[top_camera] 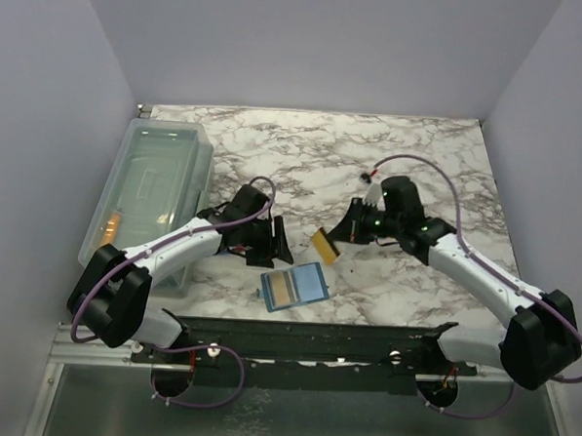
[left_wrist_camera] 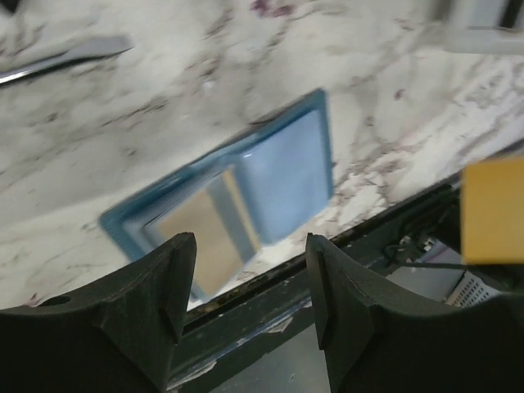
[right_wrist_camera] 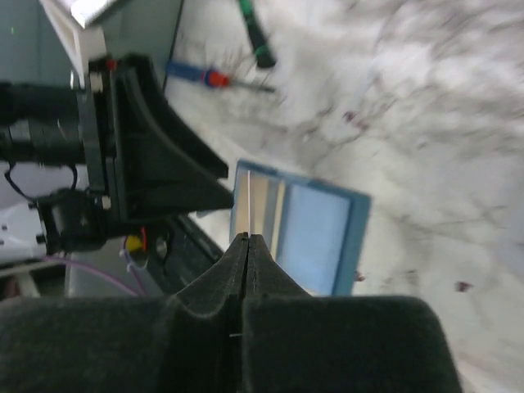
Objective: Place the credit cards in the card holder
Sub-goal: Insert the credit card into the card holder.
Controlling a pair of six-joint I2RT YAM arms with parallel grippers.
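right gripper (top_camera: pixel 347 237) pinching credit card (top_camera: pixel 326 245) | left gripper (left_wrist_camera: pixel 250 270) spread, card holder (left_wrist_camera: pixel 282 176) just ahead | risk: could shove unpinned holder and jam on insertion

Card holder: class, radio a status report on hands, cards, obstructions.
Left hand open, empty. Right hand shut on credit card. Card holder open, second card inside. Nothing in the way.

The card holder (top_camera: pixel 294 288) lies open on the table (top_camera: pixel 304 150) near its front edge, between the arms, with a credit card (top_camera: pixel 283 291) in its left half. Just behind it, the left gripper (top_camera: pixel 276 248) stands to the left and the right gripper (top_camera: pixel 337 240), pinching a second credit card (top_camera: pixel 326 246), to the right; a bin (top_camera: pixel 146 186) lies along the table's left side
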